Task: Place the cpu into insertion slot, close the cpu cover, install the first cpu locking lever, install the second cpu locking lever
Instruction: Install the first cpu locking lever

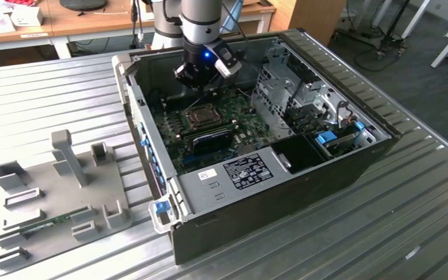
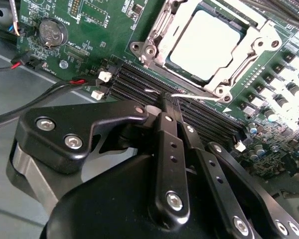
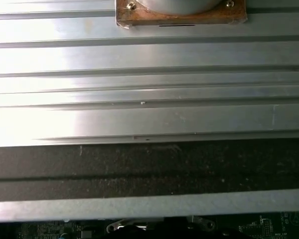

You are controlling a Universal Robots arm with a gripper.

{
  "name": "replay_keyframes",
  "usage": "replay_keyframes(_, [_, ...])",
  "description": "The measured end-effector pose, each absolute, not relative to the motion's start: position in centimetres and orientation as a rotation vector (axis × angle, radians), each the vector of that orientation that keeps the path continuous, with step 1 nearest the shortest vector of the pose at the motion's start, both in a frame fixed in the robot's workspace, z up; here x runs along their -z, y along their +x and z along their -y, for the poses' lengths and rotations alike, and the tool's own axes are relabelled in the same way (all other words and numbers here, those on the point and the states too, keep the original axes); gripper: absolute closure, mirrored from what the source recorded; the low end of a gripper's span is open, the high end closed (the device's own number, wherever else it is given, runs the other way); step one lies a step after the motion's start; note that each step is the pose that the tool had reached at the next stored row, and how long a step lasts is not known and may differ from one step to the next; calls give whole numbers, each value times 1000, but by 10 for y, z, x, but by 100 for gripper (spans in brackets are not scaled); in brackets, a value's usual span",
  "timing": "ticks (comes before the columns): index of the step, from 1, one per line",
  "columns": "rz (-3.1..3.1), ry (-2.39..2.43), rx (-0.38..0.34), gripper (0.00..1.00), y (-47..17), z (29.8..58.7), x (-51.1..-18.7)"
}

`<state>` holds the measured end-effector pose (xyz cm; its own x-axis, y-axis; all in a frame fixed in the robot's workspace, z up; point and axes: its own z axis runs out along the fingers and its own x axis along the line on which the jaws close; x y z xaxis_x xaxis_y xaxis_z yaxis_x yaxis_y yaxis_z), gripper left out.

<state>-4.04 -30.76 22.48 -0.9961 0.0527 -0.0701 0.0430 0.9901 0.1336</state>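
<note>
The hand is clenched, its tips pressed together on nothing, hovering over the black memory slots of the green motherboard. Just beyond its tips lies the insertion slot, the cpu seated in it and the cpu cover lying down around it

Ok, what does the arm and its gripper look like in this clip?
The arm is a grey cylindrical tube with a blue light glowing near its wrist, and a white-and-black block sits beside that. A dark cable runs alongside it. The gripper is matte black, built from flat linkage bars joined by silvery screws and pins, with a rounded black body behind.
</note>
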Motion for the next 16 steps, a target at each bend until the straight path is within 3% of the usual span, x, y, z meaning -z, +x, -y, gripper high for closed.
replay_keyframes(16, [-3025, 71, -235, 90, -49, 310, -227])
